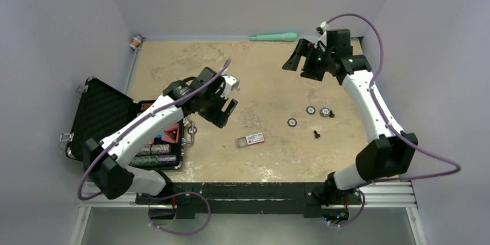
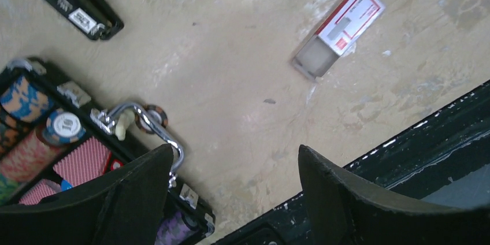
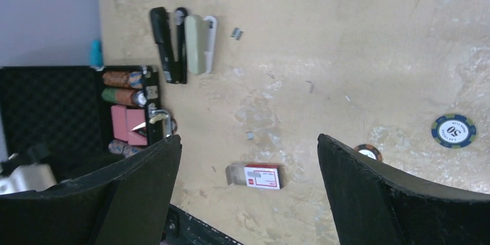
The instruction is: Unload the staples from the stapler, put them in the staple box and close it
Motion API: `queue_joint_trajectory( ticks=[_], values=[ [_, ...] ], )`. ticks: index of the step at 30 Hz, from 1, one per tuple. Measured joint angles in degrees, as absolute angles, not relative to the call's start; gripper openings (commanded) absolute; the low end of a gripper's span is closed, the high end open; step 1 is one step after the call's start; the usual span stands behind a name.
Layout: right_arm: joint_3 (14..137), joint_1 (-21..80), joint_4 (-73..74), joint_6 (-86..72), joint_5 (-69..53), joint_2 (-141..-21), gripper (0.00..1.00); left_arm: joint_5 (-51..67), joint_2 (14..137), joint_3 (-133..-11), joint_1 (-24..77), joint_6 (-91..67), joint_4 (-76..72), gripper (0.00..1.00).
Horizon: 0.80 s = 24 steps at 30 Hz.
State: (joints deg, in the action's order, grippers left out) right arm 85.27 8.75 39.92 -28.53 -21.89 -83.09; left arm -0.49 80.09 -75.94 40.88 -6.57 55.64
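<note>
Gaping wide and empty, left gripper (image 2: 234,155) hangs over tan table (image 2: 231,54); right gripper (image 3: 247,141) likewise, raised high. Slim black stapler (image 3: 167,45) lies splayed open just beside pale green oblong case (image 3: 196,44), tiny silvery staple strip (image 3: 237,33) loose near them.

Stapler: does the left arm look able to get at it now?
Probably yes. The stapler lies uncovered on the table beside the chip case, on the left arm's side; the left gripper is open and empty, though aimed toward the near edge.
</note>
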Motion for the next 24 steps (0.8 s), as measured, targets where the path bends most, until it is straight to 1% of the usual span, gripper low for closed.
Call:
queue_joint_trajectory(
  ticks=[7,13,19,24],
  values=[
    [87.1,17.1,40.8,-34.6,-13.7,-94.5,0.86,-2.4,68.6,-65.1,36.0,-10.4,56.9,0.82],
    [92.1,24.1,40.2,-41.4,-11.0,-101.7,0.86,-4.0,58.9,-59.7,24.7,-13.9,57.0,0.82],
    [98.4,26.7,38.3,-47.0,-10.0,-110.3,0.83,-6.7,57.5,-58.2,18.0,-17.1,56.9,0.81],
    [103.3,27.9,38.3,-50.7,-8.1,-117.7,0.77,-9.1,57.3,-56.8,15.0,-19.7,57.3,0.8]
  ],
)
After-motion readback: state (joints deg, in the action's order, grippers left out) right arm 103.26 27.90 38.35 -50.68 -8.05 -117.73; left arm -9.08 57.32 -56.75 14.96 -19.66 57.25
